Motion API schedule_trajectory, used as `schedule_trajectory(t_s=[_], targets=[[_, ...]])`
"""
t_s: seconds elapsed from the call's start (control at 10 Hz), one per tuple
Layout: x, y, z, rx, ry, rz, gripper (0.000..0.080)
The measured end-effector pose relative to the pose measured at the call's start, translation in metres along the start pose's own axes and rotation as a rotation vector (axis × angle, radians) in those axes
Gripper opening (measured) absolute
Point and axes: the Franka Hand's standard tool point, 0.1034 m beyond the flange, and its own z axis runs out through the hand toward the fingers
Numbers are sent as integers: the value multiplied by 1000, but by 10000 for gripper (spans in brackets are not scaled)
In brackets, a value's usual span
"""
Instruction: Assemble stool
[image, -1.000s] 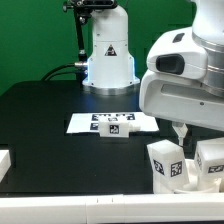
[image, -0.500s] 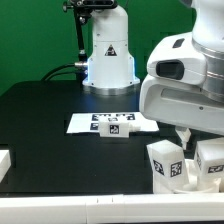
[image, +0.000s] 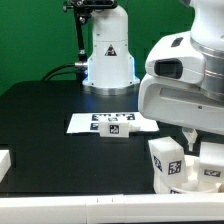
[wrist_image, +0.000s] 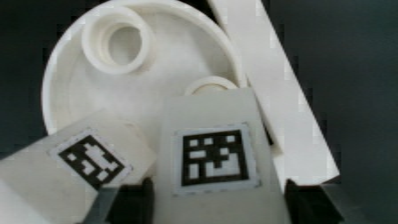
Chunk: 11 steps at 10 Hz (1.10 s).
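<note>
In the wrist view my gripper (wrist_image: 214, 205) is shut on a chunky white stool leg (wrist_image: 217, 150) with a black-and-white tag; dark fingers (wrist_image: 125, 205) press both its sides. A second tagged leg (wrist_image: 80, 160) leans right beside it. Both stand over the round white seat disc (wrist_image: 98, 95), whose ring sockets show beyond them. In the exterior view the arm's white hand (image: 185, 85) hangs over the legs (image: 166, 160) and the seat's rim (image: 205, 178) at the exterior view's lower right. The fingertips are mostly hidden there.
A long white strip (wrist_image: 267, 80) runs beside the seat in the wrist view. The marker board (image: 95, 122) lies mid-table with a small lone tagged block (image: 116, 131) on its edge. The arm's base (image: 108, 55) stands behind. A white edge (image: 5, 160) shows at the lower left.
The gripper has closed further. The legs at the lower right have moved a little, and the seat's rim still shows beneath them.
</note>
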Motion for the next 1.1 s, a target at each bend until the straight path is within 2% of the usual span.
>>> schedule_trajectory(t_s=[0.2,0.4,0.5,0.9,1.0,1.1], targets=[[-8,0,-1,0,53,66,344],[-33,-5,7,-7,96,210,342],[-33,-7,6,5,106,267,339],[-32,-6,7,24,104,552,339],[-25,-7,6,92,117,663,339],[-22,-5,10,139,129,722,339]])
